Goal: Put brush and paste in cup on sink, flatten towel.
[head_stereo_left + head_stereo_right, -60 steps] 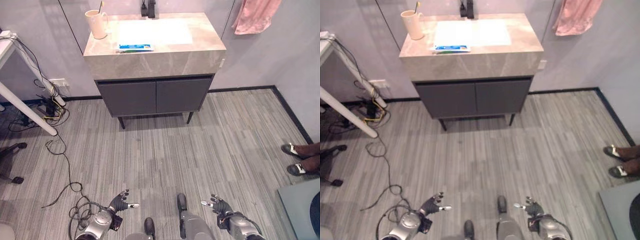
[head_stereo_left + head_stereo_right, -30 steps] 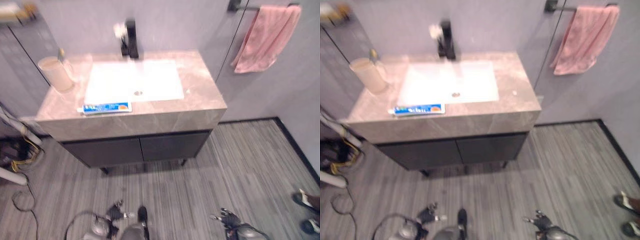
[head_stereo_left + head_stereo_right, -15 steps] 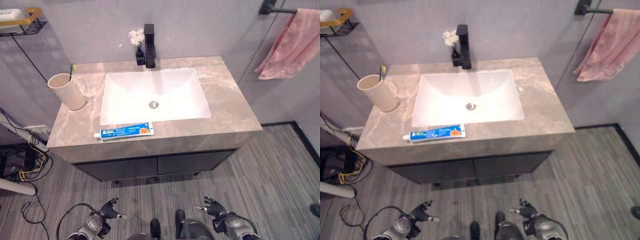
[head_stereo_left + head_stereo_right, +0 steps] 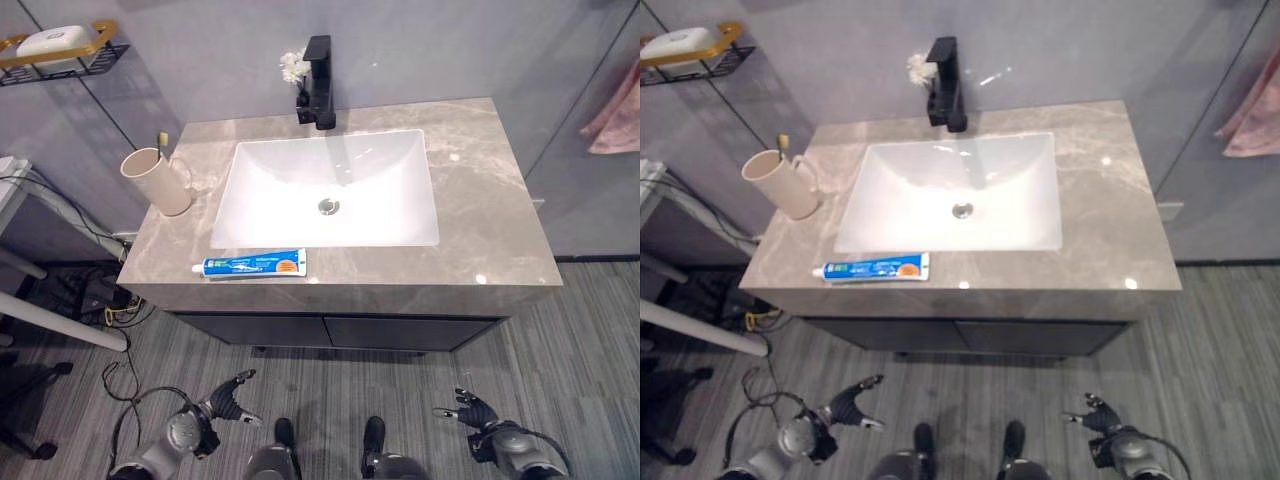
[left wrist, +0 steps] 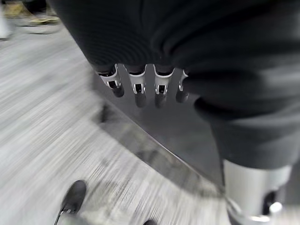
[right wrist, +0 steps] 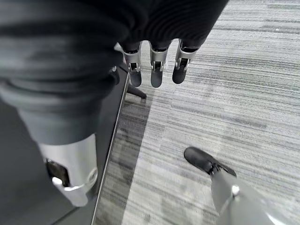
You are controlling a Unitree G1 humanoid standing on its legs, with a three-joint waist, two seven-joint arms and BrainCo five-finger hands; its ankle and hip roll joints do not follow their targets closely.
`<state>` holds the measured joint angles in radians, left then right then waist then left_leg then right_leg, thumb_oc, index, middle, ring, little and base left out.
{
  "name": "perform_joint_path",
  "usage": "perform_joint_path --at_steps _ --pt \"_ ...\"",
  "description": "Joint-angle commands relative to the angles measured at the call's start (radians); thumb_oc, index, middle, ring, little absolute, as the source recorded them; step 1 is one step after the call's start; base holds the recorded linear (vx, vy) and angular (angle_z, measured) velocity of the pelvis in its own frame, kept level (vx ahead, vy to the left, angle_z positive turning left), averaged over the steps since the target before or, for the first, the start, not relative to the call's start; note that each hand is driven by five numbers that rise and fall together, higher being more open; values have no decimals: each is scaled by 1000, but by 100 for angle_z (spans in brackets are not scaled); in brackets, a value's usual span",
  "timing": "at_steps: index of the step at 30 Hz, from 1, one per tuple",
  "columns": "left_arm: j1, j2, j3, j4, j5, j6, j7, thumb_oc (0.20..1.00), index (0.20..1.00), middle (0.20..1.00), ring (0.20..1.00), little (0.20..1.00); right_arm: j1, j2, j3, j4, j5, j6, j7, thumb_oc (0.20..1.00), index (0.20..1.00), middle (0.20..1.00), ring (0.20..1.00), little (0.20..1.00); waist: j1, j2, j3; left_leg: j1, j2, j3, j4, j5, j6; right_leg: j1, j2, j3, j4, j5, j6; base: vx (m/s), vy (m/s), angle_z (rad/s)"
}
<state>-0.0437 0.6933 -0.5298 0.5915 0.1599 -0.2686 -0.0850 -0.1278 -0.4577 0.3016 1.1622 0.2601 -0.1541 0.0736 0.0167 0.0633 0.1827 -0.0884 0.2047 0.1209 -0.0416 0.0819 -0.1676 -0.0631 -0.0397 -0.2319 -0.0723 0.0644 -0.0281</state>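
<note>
A beige cup (image 4: 160, 182) stands at the left end of the grey marble counter (image 4: 490, 230), and a toothbrush (image 4: 160, 139) sticks out of it. The blue and white toothpaste tube (image 4: 254, 264) lies flat on the counter's front strip, before the white basin (image 4: 330, 190). A pink towel (image 4: 617, 110) hangs on the wall at the far right, cut by the view's edge. Low in front of the cabinet, my left hand (image 4: 230, 400) and right hand (image 4: 470, 410) are both open and hold nothing. Their wrist views show straight fingers (image 5: 137, 88) (image 6: 155, 71) above the floor.
A black faucet (image 4: 319, 84) stands behind the basin. A wire shelf with soap (image 4: 55, 48) hangs on the wall at the left. Cables and a white table leg (image 4: 60, 320) lie on the floor left of the dark cabinet (image 4: 330, 332).
The camera has come nearer and swung, so the sink sits more central and the towel has slid to the right edge. Both hands stay low and open.
</note>
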Motion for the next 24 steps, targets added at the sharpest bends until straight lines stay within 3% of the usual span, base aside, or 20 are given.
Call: perform_joint_path --at_steps 1,5,7,10,11,16,18,24 --pt "13 167 43 -177 94 -78 -10 1000 1000 1000 1000 1000 41 5 -47 34 -9 -29 19 1000 1000 1000 1000 1000 11 28 -63 21 -46 -39 -39 60 22 41 -88 54 65 -22 146 118 196 -20" --pt "43 216 70 -207 102 -84 -13 1000 1000 1000 1000 1000 36 11 -47 42 -18 -34 22 1000 1000 1000 1000 1000 17 28 -79 37 -65 -43 -45 46 30 49 -100 60 56 -9 152 96 162 18" --pt "144 298 202 -311 69 -109 33 1000 1000 1000 1000 1000 13 32 -39 54 -36 -29 27 1000 1000 1000 1000 1000 56 26 -93 60 -104 -19 -43 11 54 67 -142 85 36 18 181 146 255 -15" --pt "187 345 286 -407 46 -137 69 1000 1000 1000 1000 1000 -6 47 -14 53 -46 -27 32 1000 1000 1000 1000 1000 76 17 -94 62 -118 -11 -46 -1 64 54 -162 99 41 29 195 49 174 -28" --pt "228 395 367 -505 38 -162 99 1000 1000 1000 1000 1000 13 53 -6 59 -62 -22 50 1000 1000 1000 1000 1000 100 4 -98 62 -128 -12 -46 -10 68 59 -178 90 39 41 204 26 74 -9" --pt "303 492 535 -650 -4 -172 103 1000 1000 1000 1000 1000 68 67 -2 142 -143 11 43 1000 1000 1000 1000 1000 123 -17 -120 56 -144 -45 -46 -23 71 99 -202 33 18 52 218 55 45 18" --pt "280 447 600 -691 -60 -167 135 1000 1000 1000 1000 1000 71 92 -4 208 -181 39 30 1000 1000 1000 1000 1000 125 -30 -134 52 -154 -66 -46 -27 73 119 -214 0 0 57 224 66 21 40" --pt "175 384 562 -781 -163 -174 80 1000 1000 1000 1000 1000 61 104 50 212 -268 55 54 1000 1000 1000 1000 1000 111 -43 -141 45 -162 -48 -46 -33 73 100 -224 14 -15 77 231 9 14 12"
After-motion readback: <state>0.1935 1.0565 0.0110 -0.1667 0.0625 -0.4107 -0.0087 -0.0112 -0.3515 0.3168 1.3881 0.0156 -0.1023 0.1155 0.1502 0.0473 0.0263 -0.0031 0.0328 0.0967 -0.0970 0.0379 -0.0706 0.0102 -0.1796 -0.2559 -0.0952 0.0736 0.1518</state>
